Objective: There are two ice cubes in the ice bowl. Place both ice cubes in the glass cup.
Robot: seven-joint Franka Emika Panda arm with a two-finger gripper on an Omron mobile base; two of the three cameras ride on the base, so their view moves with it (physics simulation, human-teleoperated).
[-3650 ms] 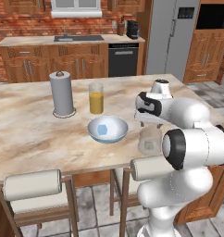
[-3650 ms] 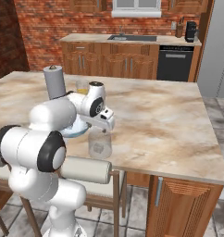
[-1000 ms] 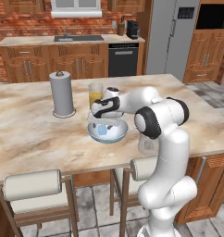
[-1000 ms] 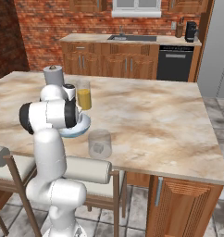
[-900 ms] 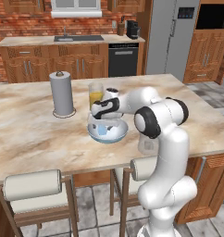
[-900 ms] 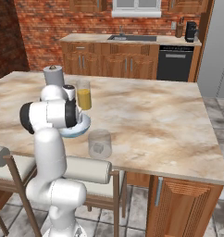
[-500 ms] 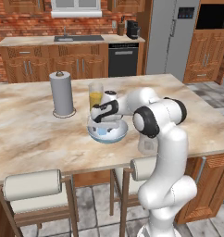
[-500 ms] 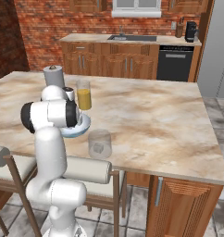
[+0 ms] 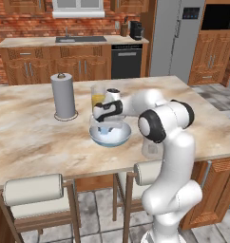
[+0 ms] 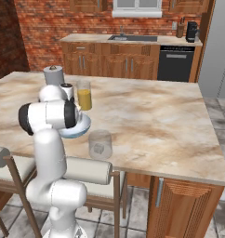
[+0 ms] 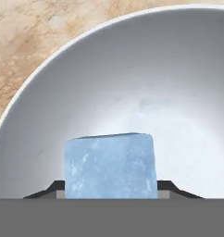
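Note:
The ice bowl [image 9: 118, 138], wide and pale blue-grey, stands on the island counter, and its inner wall [image 11: 146, 74] curves around the hand view. A light blue ice cube [image 11: 110, 165] is held just off the bowl's bottom. My gripper [image 11: 110, 189] reaches down into the bowl [image 10: 82, 126], its two dark tips pressed against the cube's left and right sides. From the left base view, the gripper [image 9: 107, 126] dips inside the rim. The glass cup [image 10: 100, 144] stands just right of the bowl near the counter's front edge, with a whitish-grey ice cube [image 10: 99, 148] inside it. The arm partly hides the cup [image 9: 150, 148].
A taller glass of orange juice [image 9: 98, 97] stands right behind the bowl. A paper towel roll [image 9: 63, 96] is upright to the left. Two padded stools [image 9: 35, 188] sit under the counter's front edge. Open marble spreads to the right [image 10: 151, 111].
My gripper has risen a little in the bowl and its jaws have gone from wide open to closed on the light blue cube. Bowl and glasses stayed put.

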